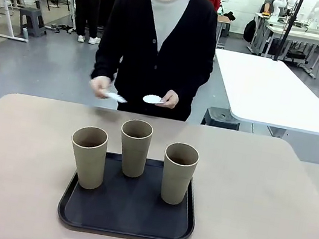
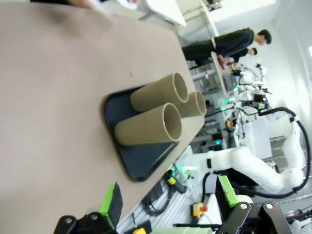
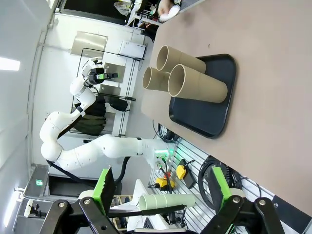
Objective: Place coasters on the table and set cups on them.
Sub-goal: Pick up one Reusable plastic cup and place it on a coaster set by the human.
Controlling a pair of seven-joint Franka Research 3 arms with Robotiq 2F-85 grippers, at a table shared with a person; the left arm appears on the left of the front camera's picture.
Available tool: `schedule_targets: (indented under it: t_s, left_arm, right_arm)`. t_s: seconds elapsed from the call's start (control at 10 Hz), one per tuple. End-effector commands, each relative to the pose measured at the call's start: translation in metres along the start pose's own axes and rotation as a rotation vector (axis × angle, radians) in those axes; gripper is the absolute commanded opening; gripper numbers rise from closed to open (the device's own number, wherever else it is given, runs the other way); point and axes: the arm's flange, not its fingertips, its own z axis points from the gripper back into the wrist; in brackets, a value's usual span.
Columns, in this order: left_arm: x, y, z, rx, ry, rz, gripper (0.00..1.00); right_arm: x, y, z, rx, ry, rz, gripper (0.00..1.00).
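1 table (image 1: 19, 151): beige top, bare on every side of the tray, so there is room for coasters to its left, right and far side.
1 tray (image 1: 125, 215): black, near the robot's edge, midway between the arms.
3 cups: left cup (image 1: 88, 156), middle cup (image 1: 134, 148) and right cup (image 1: 178, 173) stand upright on the tray, long axes vertical and apart from each other. Each outer cup probably suits the arm on its side.
coasters (image 1: 152, 99): white discs in the person's hands (image 1: 169, 99) over the far edge, well beyond the cups from both grippers. 0 laid down yet.
left gripper (image 2: 169, 200): fingers spread, empty, well apart from the tray.
right gripper (image 3: 161, 190): fingers spread, empty, well apart from the tray.
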Motion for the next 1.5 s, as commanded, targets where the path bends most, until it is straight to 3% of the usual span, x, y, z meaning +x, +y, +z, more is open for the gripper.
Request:
schedule_targets:
  t_s: [0.0, 1.4]
  left_arm:
    - [0.0014, -0.0007, 0.0018, -0.006, -0.003, -0.006, 1.0]
    - [0.0014, -0.0007, 0.0018, -0.006, -0.003, -0.006, 1.0]
  right_arm:
    - [0.0013, 0.0002, 0.0005, 0.003, -0.005, -0.001, 1.0]
    - [0.0013, 0.0002, 0.0005, 0.003, -0.005, -0.001, 1.0]
